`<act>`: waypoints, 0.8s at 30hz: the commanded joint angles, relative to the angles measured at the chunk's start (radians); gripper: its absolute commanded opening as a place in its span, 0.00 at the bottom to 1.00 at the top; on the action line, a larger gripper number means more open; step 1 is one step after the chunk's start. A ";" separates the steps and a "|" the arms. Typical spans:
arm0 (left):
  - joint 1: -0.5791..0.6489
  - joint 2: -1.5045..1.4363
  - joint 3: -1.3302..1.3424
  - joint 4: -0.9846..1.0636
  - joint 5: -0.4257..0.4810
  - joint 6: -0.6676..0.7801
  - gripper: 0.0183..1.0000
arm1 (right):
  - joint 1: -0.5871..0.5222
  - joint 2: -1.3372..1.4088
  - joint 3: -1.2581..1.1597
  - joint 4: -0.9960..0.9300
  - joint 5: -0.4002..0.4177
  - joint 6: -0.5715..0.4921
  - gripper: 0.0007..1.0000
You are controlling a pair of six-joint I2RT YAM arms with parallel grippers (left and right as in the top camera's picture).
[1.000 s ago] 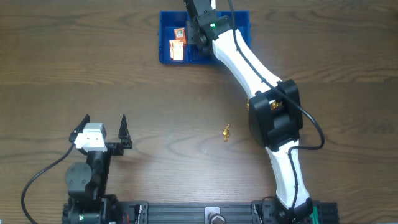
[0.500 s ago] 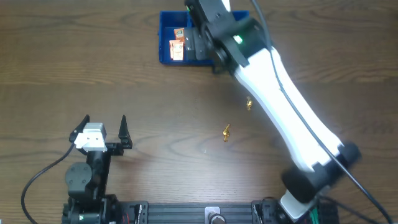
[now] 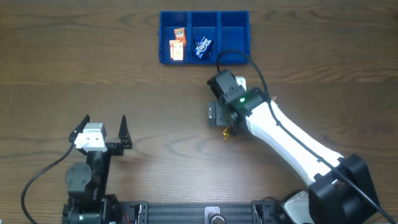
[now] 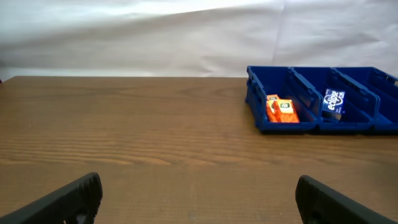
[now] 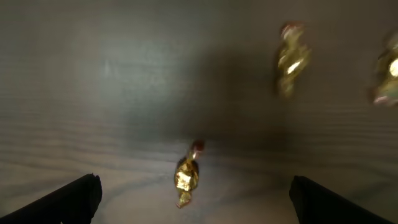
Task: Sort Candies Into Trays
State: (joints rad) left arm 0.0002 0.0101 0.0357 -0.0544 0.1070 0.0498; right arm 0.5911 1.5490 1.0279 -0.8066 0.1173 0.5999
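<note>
The blue tray (image 3: 219, 61) is a rigid plastic bin with 3 side-by-side compartments. It stands at the table's far side, well beyond both sets of jaws. Its left compartment holds 2 orange-wrapped candies (image 3: 177, 48), flat glossy packets, one lying beyond the other. The middle compartment holds 1 blue-wrapped candy (image 3: 202, 46), lying askew. The table (image 3: 93, 68) is dark brown wood with a fine grain.

The right gripper (image 5: 193, 186) hangs close above the wood near the table's middle and points down at the surface. Its white arm stretches diagonally from its base at the right. Its jaws stand wide apart. A gold-wrapped candy (image 5: 185, 175), a small foil twist with crinkled ends, lies on the wood between the 2 fingers, about midway and touching neither. A second gold candy (image 5: 291, 59) lies farther out past the jaws, toward one finger's side. A third gold candy (image 5: 388, 71) lies beside it, farther outward again. Both are blurred.

The left gripper (image 3: 104, 121) sits folded back close to its base, held level and facing across the table toward the tray. Its jaws are wide apart, with bare wood between them.
</note>
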 commanded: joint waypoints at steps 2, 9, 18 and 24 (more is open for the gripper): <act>0.004 -0.006 -0.029 -0.015 0.020 0.003 1.00 | -0.001 0.005 -0.103 0.074 -0.092 0.033 0.99; 0.004 -0.006 -0.029 -0.015 0.020 0.003 1.00 | -0.001 0.036 -0.174 0.127 -0.113 0.056 0.96; 0.004 -0.006 -0.029 -0.015 0.020 0.003 1.00 | 0.031 0.114 -0.183 0.182 -0.112 0.067 0.84; 0.004 -0.006 -0.029 -0.015 0.020 0.003 1.00 | 0.035 0.115 -0.184 0.185 -0.112 0.078 0.52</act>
State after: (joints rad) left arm -0.0002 0.0101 0.0357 -0.0544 0.1070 0.0498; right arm 0.6224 1.6562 0.8551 -0.6235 -0.0032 0.6682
